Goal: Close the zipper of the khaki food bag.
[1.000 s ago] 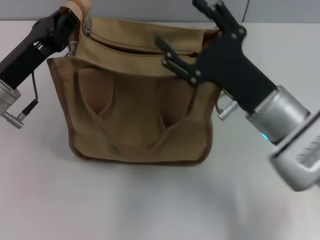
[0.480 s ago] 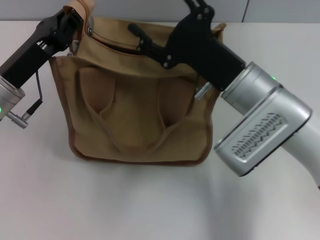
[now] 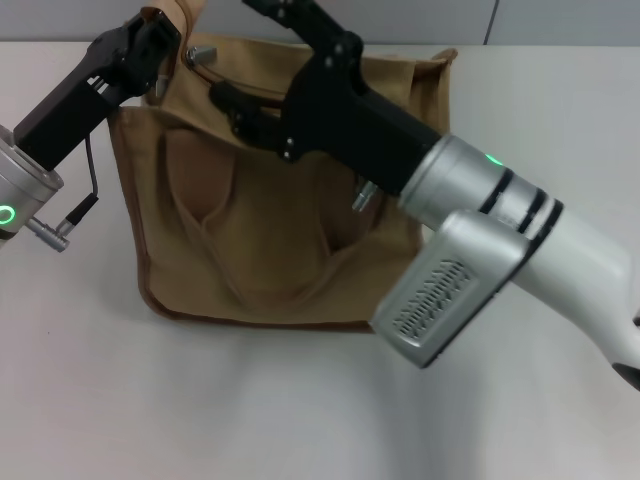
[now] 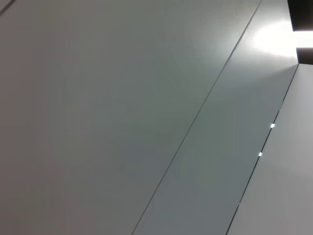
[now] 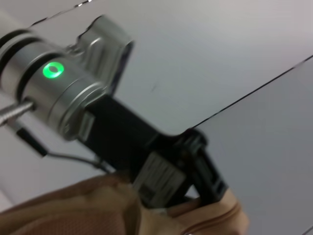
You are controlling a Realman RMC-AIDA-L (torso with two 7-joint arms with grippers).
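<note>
The khaki food bag stands upright on the white table, front pockets facing me. My left gripper is shut on the tan strap at the bag's top left corner; the right wrist view shows it clamped on that fabric. The zipper runs along the bag's top, mostly hidden by my right arm. Its silver slider sits near the left end. My right gripper is open over the bag's top left part, just right of the slider, touching nothing.
My right arm's silver forearm crosses over the bag's right half and hides it. White table lies in front of the bag. The left wrist view shows only grey wall panels.
My right gripper has swept left along the bag's top, from the right end to near the slider, staying open. My left gripper has kept its hold; the bag's top shifted slightly right.
</note>
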